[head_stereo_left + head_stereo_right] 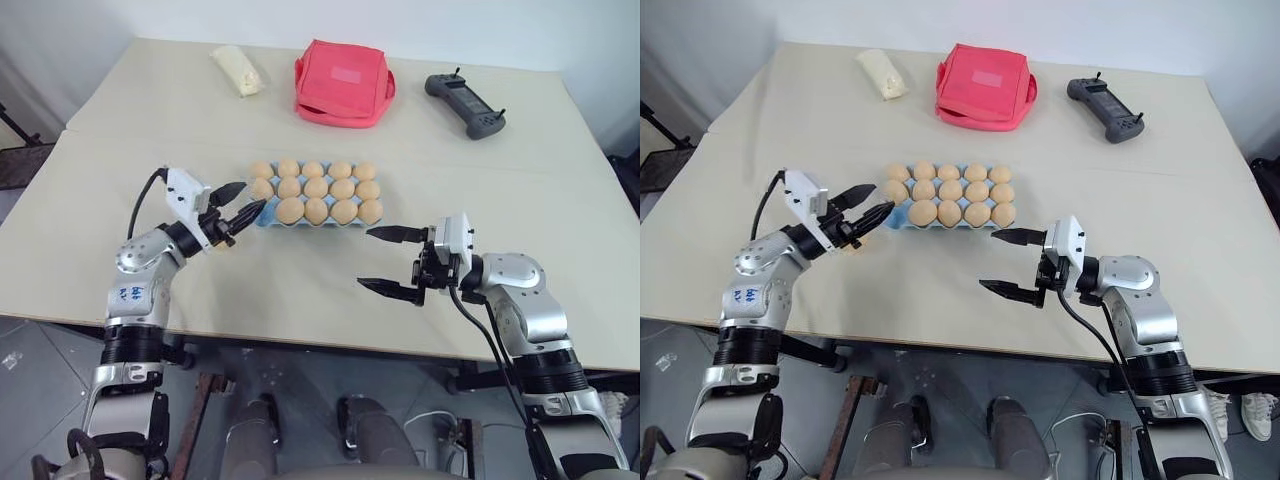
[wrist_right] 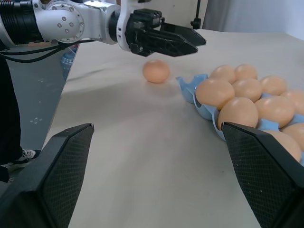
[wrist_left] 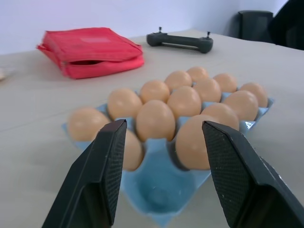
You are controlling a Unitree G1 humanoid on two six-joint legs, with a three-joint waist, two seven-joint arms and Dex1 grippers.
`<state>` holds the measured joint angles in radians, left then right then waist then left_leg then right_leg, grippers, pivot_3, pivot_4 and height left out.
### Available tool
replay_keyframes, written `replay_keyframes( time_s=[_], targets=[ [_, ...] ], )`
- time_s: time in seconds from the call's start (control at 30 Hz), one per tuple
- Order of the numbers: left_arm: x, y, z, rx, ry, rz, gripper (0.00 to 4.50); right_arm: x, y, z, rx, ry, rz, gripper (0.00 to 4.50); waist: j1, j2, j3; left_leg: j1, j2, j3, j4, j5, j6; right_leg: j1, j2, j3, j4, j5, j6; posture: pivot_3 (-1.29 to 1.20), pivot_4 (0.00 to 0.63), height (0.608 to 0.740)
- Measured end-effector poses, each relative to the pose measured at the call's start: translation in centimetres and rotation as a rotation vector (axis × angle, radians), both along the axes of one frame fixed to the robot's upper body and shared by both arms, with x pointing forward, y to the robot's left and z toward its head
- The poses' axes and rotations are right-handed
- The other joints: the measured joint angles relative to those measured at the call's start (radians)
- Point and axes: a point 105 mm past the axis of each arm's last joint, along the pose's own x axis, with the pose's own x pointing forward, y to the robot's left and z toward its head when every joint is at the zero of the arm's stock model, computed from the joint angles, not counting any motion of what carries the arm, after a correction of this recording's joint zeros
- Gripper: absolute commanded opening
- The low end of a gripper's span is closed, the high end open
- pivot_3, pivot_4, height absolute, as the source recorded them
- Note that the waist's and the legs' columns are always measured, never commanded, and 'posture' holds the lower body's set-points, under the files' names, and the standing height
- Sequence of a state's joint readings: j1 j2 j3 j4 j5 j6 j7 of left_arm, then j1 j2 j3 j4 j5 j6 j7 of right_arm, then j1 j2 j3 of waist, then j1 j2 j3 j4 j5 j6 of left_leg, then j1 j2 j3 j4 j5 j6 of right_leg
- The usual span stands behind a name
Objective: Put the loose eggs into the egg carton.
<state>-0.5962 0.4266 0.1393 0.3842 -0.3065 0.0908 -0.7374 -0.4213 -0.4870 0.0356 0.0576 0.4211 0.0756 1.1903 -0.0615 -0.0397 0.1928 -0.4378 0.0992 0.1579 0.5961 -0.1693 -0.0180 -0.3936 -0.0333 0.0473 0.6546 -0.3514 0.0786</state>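
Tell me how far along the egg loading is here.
Fourteen eggs sit in the egg carton; one corner cup is empty. Nothing is in hand: left gripper and right gripper are both open. One loose egg lies on the table beside that corner.

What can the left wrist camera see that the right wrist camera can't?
Left wrist view: the red pouch, the black controller, and one empty cup at the near corner of the egg carton. Right wrist view: one loose egg lying on the table beside the carton, with the left tool hovering just above it, not touching. Both: the blue carton and the eggs sitting in it.
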Motion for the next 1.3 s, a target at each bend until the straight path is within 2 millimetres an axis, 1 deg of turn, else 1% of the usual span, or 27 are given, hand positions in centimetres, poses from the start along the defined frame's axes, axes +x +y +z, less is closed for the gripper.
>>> replay_keyframes(
  time_s=[0.07,0.13,0.23,0.3,0.43,0.53,0.6,0.67,0.7,0.83,0.93,1.07,1.17,1.23,1.3],
  targets=[
    [0.6,-0.2,-0.9,-0.007,0.033,0.007,3.84,0.0,0.3,0.1,0.014,-0.003,-0.002,4.50,0.001,0.000,0.000,0.000,0.002,-0.001,0.000,0.000,-0.001,-0.001,0.002,0.000,0.001,0.000,0.000,0.00,0.150,0.740],
    [0.8,-0.2,-1.6,0.003,0.050,0.012,4.47,0.0,0.4,0.2,0.020,-0.009,-0.004,4.50,0.001,0.000,0.000,0.000,0.003,-0.001,0.000,0.001,-0.001,-0.001,0.003,0.000,0.001,0.000,0.000,0.00,0.150,0.740],
    [0.8,0.2,-1.7,0.013,0.038,0.022,4.49,0.0,0.5,0.4,0.022,-0.017,-0.008,4.50,0.003,0.000,0.000,-0.001,0.003,-0.001,0.000,0.001,-0.001,-0.001,0.004,0.000,0.001,0.000,-0.001,0.00,0.150,0.740],
    [0.2,1.1,-1.6,0.031,0.025,0.031,4.49,-0.3,0.5,0.4,0.023,-0.020,-0.008,4.50,0.002,0.000,0.000,0.000,0.004,0.000,0.000,0.001,-0.001,-0.001,0.004,0.001,0.001,0.000,-0.001,0.00,0.150,0.740],
    [-2.2,3.6,-2.5,0.083,0.037,0.046,4.49,-0.4,0.3,0.1,0.021,-0.006,-0.020,4.50,0.000,0.000,0.000,0.000,0.005,0.002,-0.001,0.001,-0.001,-0.002,0.005,0.002,0.002,-0.001,-0.001,0.00,0.150,0.740],
    [-4.2,5.3,-2.6,0.113,0.039,0.066,4.49,-0.4,0.2,0.0,0.020,-0.003,-0.024,4.50,0.000,0.000,0.000,0.001,0.005,0.002,-0.001,-0.001,-0.004,-0.002,0.004,0.002,0.002,-0.001,-0.002,0.00,0.150,0.740],
    [-5.3,7.1,-3.0,0.129,0.066,0.106,4.49,-0.4,0.2,0.0,0.020,-0.003,-0.023,4.50,-0.001,0.000,0.000,0.001,0.006,0.001,-0.001,-0.001,-0.004,-0.002,0.003,0.002,0.002,-0.001,-0.002,0.00,0.150,0.740],
    [-6.0,8.3,-3.4,0.129,0.090,0.140,4.49,-0.4,0.2,0.0,0.020,-0.001,-0.021,4.50,-0.002,0.000,0.000,0.001,0.007,0.001,-0.001,-0.001,-0.003,-0.002,0.001,0.002,0.003,-0.001,-0.003,0.00,0.150,0.740],
    [-6.2,8.6,-3.6,0.126,0.094,0.148,4.49,-0.4,0.2,0.0,0.019,-0.001,-0.020,4.50,-0.003,0.000,0.000,0.001,0.007,0.001,-0.001,-0.001,-0.003,-0.001,0.000,0.002,0.002,-0.002,-0.005,0.00,0.150,0.740],
    [-6.6,8.5,-3.6,0.104,0.094,0.153,4.49,-0.3,0.5,0.3,0.022,-0.009,-0.011,4.50,0.000,0.000,0.000,0.000,0.002,0.001,-0.003,-0.002,-0.002,-0.001,-0.007,0.002,0.000,-0.003,-0.006,0.00,0.150,0.740],
    [-6.6,8.1,-3.1,0.074,0.072,0.157,4.49,-0.3,0.5,0.3,0.020,-0.010,-0.004,4.50,0.000,0.000,0.000,0.000,0.002,0.002,-0.004,-0.002,0.000,0.000,-0.008,0.000,-0.002,-0.002,-0.005,0.00,0.150,0.740],
    [-6.3,8.0,-3.1,0.047,0.050,0.197,4.49,-0.3,0.5,0.3,0.019,-0.003,-0.003,4.50,0.002,0.000,0.000,-0.001,0.002,0.003,-0.004,-0.003,0.001,-0.001,-0.009,-0.002,-0.002,-0.002,-0.004,0.00,0.150,0.740],
    [-5.5,8.0,-2.9,0.052,0.035,0.210,4.49,-0.3,0.5,0.2,0.017,0.007,-0.004,4.50,0.002,0.000,0.000,0.000,0.002,0.002,-0.004,-0.003,0.001,-0.001,-0.008,-0.003,-0.002,-0.002,-0.004,0.00,0.150,0.740],
    [-4.5,7.6,-2.8,0.059,0.038,0.199,4.49,-0.3,0.5,0.2,0.016,0.010,-0.003,4.50,0.002,0.000,0.000,0.000,0.002,0.002,-0.003,-0.003,0.001,0.000,-0.008,-0.004,-0.001,-0.002,-0.004,0.00,0.150,0.740],
    [-3.6,6.9,-3.1,0.067,0.059,0.175,4.49,-0.3,0.5,0.2,0.016,0.010,-0.002,4.50,0.002,0.000,0.000,0.000,0.002,0.002,-0.003,-0.003,0.001,0.000,-0.008,-0.006,-0.001,-0.001,-0.003,0.00,0.150,0.740]
  ],
)
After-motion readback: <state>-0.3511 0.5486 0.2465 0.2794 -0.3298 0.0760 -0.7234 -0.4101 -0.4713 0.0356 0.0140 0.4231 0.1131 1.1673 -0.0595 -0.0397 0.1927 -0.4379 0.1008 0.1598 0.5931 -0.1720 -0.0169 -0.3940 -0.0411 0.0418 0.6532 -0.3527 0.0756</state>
